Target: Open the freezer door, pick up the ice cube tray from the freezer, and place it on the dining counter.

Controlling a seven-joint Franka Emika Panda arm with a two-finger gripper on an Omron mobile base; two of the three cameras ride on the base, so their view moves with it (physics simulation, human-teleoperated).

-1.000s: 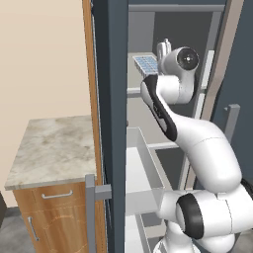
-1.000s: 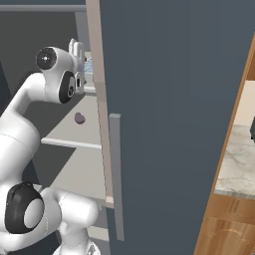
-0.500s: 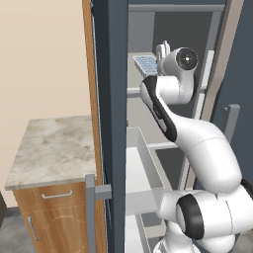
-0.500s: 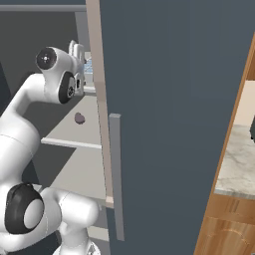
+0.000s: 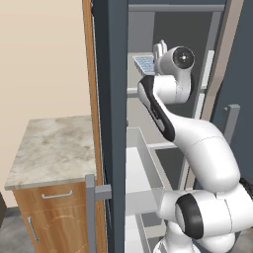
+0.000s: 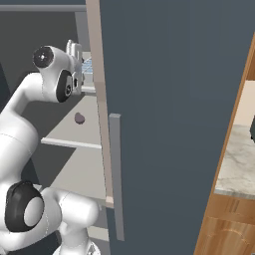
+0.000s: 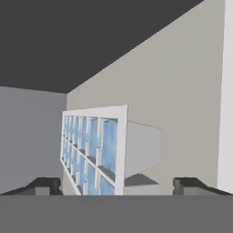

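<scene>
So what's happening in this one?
The freezer door is already open and the white arm is reaching into the freezer. Its hand is open, with a fingertip on either side of the ice cube tray on an upper shelf. The tray isn't gripped yet. A small dark thing lies on the shelf below.

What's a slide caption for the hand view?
Open gripper lined up on the ice cube tray, which lies between its fingertips inside the freezer.
</scene>
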